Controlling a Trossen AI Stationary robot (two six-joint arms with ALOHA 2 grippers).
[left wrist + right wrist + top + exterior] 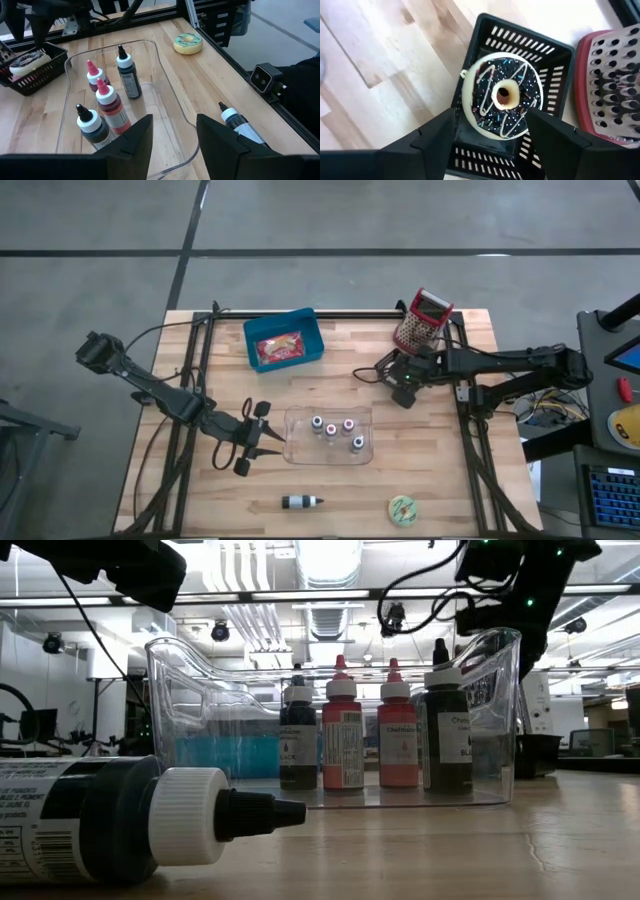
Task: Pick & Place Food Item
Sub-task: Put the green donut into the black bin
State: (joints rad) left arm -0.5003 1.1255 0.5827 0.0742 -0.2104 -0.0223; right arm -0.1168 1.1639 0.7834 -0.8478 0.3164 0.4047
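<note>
A chocolate-iced donut point(502, 95) with sprinkles lies in a small black basket point(555, 55) at the table's far right, next to a red grater point(422, 320). My right gripper point(490, 125) hangs open above the donut, pointing steeply down, one finger to each side and clear of it. The left wrist view shows the same basket point(35, 80) with the donut point(22, 60) inside. My left gripper point(172, 135) waits open at the left end of a clear tray point(360, 455).
The clear tray point(165, 95) holds several small colour bottles point(127, 75). One more bottle point(300, 501) lies on its side near the front edge, beside a green-iced donut point(403, 509). A blue bin point(312, 325) with a red food packet stands at the far left.
</note>
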